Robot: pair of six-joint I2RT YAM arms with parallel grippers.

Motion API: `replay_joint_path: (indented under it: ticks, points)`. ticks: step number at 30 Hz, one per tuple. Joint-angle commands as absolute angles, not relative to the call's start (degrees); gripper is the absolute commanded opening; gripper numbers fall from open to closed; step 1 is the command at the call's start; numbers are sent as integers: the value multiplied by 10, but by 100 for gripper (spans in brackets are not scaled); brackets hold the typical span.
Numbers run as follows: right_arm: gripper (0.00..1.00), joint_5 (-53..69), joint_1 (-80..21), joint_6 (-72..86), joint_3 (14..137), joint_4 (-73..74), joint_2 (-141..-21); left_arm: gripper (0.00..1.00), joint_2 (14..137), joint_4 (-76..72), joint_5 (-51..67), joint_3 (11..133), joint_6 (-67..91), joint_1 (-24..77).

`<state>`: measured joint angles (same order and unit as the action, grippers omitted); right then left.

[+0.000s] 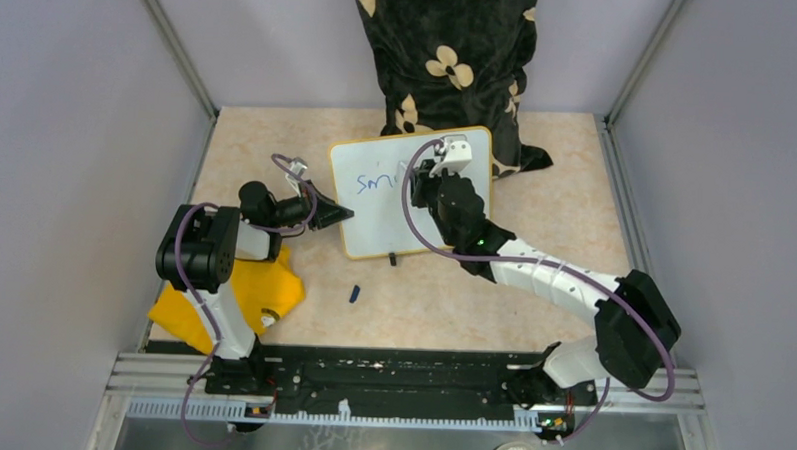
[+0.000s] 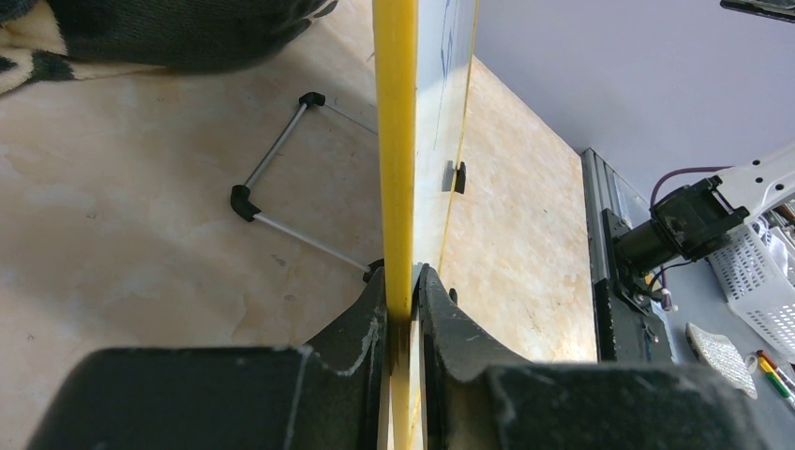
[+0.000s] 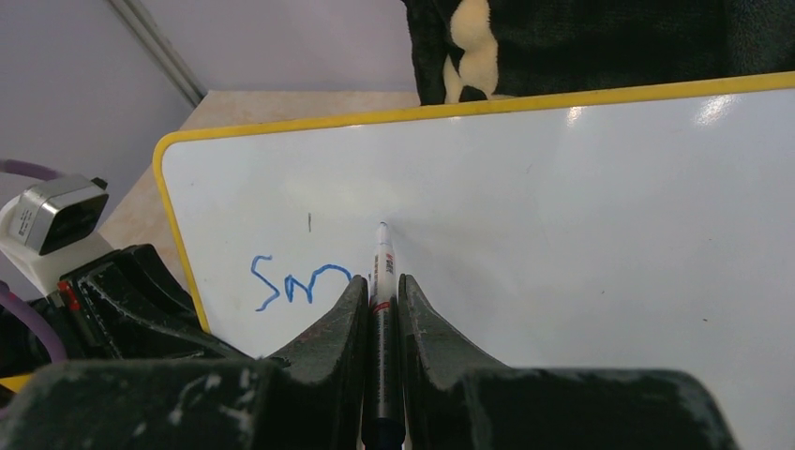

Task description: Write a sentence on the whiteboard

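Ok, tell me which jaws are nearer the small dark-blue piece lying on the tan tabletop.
Left. The left jaws clamp the yellow-rimmed white whiteboard at its left edge, just beyond the dark-blue piece; the right jaws hold a slim marker over the board's upper part, farther away.

- The whiteboard (image 1: 374,224) is a white rectangle with rounded corners, a thin yellow rim and a small black foot on its near edge, and it sits slightly askew; its left edge is pinched edge-on between the jaws of the left gripper (image 1: 337,215), and its face spreads just ahead of the right gripper (image 3: 382,281)
- The sentence (image 3: 298,281) is only a blue handwritten "Smi", just left of the right gripper, with a short thin stroke above it
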<state>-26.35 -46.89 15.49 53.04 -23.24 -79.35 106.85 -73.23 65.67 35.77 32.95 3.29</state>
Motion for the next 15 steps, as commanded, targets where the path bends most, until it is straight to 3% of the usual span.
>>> replay_joint_path:
  ticks: [1,15]
  points:
    - [0,-263,-458,156,563,-262,-800,0,1083,-725,649,363,300,39]
    - [0,-275,-455,163,544,-233,-806,0,1085,-715,647,365,295,39]
